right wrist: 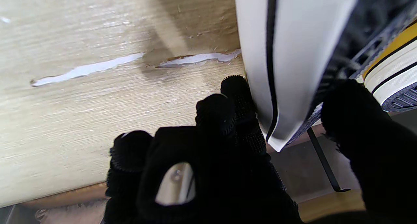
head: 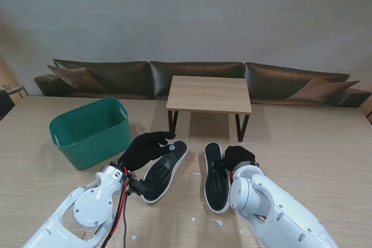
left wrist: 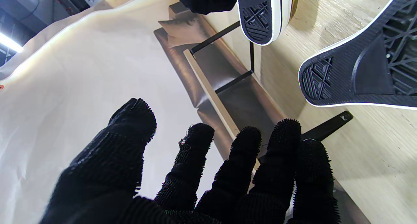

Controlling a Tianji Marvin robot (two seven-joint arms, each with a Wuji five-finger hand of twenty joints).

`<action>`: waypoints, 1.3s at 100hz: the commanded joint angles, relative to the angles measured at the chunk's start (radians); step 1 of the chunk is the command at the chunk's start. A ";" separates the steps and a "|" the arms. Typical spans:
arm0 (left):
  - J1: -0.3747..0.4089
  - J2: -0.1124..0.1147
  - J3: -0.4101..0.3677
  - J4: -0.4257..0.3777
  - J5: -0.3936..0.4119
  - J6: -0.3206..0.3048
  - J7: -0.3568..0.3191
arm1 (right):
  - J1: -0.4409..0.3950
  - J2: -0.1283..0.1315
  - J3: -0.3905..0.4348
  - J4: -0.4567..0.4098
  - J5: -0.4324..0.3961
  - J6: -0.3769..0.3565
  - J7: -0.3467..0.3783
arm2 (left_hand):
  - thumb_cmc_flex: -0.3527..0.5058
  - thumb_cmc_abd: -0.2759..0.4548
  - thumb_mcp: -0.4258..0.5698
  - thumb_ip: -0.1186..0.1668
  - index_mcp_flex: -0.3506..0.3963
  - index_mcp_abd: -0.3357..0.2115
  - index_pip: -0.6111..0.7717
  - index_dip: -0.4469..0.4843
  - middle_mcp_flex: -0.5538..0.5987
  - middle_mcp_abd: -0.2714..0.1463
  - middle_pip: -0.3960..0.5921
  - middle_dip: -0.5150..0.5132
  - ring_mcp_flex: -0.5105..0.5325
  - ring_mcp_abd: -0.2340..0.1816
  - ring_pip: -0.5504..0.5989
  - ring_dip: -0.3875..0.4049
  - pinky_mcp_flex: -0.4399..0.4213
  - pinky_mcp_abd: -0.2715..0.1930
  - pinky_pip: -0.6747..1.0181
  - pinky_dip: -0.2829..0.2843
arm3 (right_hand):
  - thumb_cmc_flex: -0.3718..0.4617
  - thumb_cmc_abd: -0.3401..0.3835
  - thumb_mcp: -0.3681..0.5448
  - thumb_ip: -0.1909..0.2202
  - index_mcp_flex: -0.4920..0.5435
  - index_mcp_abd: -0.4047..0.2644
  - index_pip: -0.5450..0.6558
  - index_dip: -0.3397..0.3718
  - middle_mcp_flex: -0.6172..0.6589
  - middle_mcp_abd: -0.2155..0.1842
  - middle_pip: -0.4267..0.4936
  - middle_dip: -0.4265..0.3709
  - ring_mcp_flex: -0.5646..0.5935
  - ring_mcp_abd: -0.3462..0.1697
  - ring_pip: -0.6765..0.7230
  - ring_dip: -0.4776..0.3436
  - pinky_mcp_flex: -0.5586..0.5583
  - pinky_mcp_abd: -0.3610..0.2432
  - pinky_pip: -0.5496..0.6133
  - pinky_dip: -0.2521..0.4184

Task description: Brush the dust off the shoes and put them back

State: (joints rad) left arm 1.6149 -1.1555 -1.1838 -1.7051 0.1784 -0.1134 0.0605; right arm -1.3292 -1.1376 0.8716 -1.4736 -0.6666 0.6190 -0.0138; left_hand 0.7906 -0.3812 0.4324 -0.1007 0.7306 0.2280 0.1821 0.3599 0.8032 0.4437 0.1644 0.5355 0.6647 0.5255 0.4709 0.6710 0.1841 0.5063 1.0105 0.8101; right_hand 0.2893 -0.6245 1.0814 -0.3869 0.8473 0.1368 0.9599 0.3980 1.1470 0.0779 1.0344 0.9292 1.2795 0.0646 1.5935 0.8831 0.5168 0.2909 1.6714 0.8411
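Two black canvas shoes with white rims lie sole-up on the wooden table. The left shoe point(head: 165, 169) point(left wrist: 368, 74) is tilted, and my left hand point(head: 145, 148) point(left wrist: 195, 172), in a black bristly glove, is at its left edge, fingers spread and holding nothing. Whether it touches the shoe I cannot tell. The right shoe point(head: 215, 181) point(right wrist: 283, 54) has my gloved right hand point(head: 237, 158) point(right wrist: 228, 146) closed on its far right side. In the right wrist view the fingers press its white sidewall and the thumb sits on the sole.
A green plastic basket point(head: 87, 132) stands to the left, close to my left hand. A small wooden side table point(head: 209, 94) with black legs stands just beyond the shoes, a dark sofa point(head: 192, 76) behind it. White scraps point(head: 216, 222) lie on the table near my right arm.
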 commanded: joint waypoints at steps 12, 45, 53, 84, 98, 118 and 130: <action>0.007 -0.002 0.001 -0.006 -0.004 0.010 -0.018 | 0.009 0.015 -0.015 0.038 -0.011 -0.009 0.064 | 0.027 0.042 -0.028 0.030 0.026 -0.009 0.003 0.007 0.026 0.008 0.003 0.006 0.004 0.035 0.026 0.009 -0.001 -0.011 -0.016 0.013 | 0.246 -0.059 0.164 0.068 0.082 -0.179 0.135 0.017 0.049 -0.058 -0.017 -0.002 0.032 -0.034 0.018 0.014 0.337 -0.025 -0.006 -0.016; 0.006 -0.001 0.002 -0.007 -0.010 0.017 -0.025 | 0.004 0.029 0.002 0.035 -0.014 -0.021 0.108 | 0.030 0.049 -0.039 0.031 0.027 -0.009 0.003 0.007 0.023 0.010 0.002 0.006 0.006 0.036 0.027 0.010 0.001 -0.010 -0.014 0.012 | 0.236 -0.051 0.161 0.062 0.066 -0.146 0.082 0.008 0.046 -0.057 -0.059 -0.003 0.033 -0.043 0.012 0.017 0.337 -0.032 -0.009 -0.019; 0.007 -0.001 0.002 -0.008 -0.012 0.019 -0.026 | -0.010 0.028 0.017 0.025 -0.012 -0.024 0.100 | 0.030 0.051 -0.042 0.032 0.029 -0.008 0.003 0.007 0.024 0.011 0.002 0.006 0.007 0.038 0.028 0.010 0.002 -0.010 -0.013 0.012 | 0.209 -0.041 0.152 0.060 0.037 -0.113 0.056 -0.020 0.024 -0.045 -0.065 -0.003 0.033 -0.033 0.003 0.014 0.322 -0.028 -0.015 -0.018; 0.007 -0.001 0.003 -0.008 -0.016 0.021 -0.026 | -0.015 0.035 0.025 0.020 -0.004 -0.035 0.129 | 0.033 0.056 -0.049 0.033 0.027 -0.007 0.002 0.007 0.024 0.012 0.002 0.006 0.008 0.038 0.028 0.010 0.003 -0.008 -0.012 0.011 | 0.219 -0.025 0.142 0.064 0.017 -0.100 0.046 -0.036 -0.003 -0.042 -0.051 -0.011 0.033 -0.028 -0.014 0.001 0.300 -0.032 -0.021 -0.004; 0.009 -0.001 0.002 -0.009 -0.017 0.022 -0.028 | -0.002 0.038 0.006 0.035 -0.009 -0.040 0.140 | 0.034 0.057 -0.051 0.033 0.027 -0.006 0.001 0.006 0.023 0.013 0.002 0.006 0.009 0.037 0.029 0.010 0.003 -0.009 -0.012 0.011 | 0.263 -0.021 0.142 0.066 0.023 -0.102 0.059 -0.041 0.007 -0.048 -0.049 -0.012 0.033 -0.031 -0.010 0.002 0.303 -0.033 -0.021 -0.003; 0.013 -0.002 0.001 -0.011 -0.018 0.026 -0.025 | 0.002 0.041 0.000 0.039 -0.015 -0.043 0.149 | 0.035 0.059 -0.054 0.034 0.030 -0.007 0.003 0.007 0.023 0.014 0.002 0.006 0.009 0.039 0.029 0.010 0.003 -0.009 -0.011 0.010 | 0.241 0.002 0.128 0.063 -0.002 -0.098 0.048 -0.055 -0.015 -0.047 -0.055 -0.011 0.033 -0.036 -0.015 0.000 0.297 -0.038 -0.025 -0.003; 0.014 -0.002 -0.001 -0.012 -0.019 0.027 -0.025 | -0.008 0.041 0.013 0.023 -0.019 -0.047 0.146 | 0.036 0.060 -0.055 0.034 0.027 -0.005 0.001 0.006 0.023 0.014 0.002 0.006 0.008 0.040 0.029 0.010 0.003 -0.007 -0.010 0.010 | 0.103 0.087 0.131 0.119 -0.017 -0.058 -0.097 -0.023 -0.085 -0.034 -0.052 -0.030 0.034 -0.030 -0.046 -0.023 0.260 -0.050 -0.033 0.006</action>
State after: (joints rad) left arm 1.6250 -1.1545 -1.1829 -1.7100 0.1635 -0.0895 0.0540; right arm -1.3039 -1.0978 0.8902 -1.4701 -0.6829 0.5736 0.1093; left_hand 0.8011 -0.3634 0.4005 -0.0992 0.7517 0.2280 0.1834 0.3611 0.8033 0.4463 0.1645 0.5356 0.6648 0.5284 0.4721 0.6713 0.1849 0.5076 1.0105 0.8103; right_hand 0.2969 -0.6019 1.1165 -0.4113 0.8562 0.0997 0.9382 0.3560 1.1187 0.0584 0.9729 0.9174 1.2804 0.0509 1.5529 0.8794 0.5169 0.2649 1.6459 0.8397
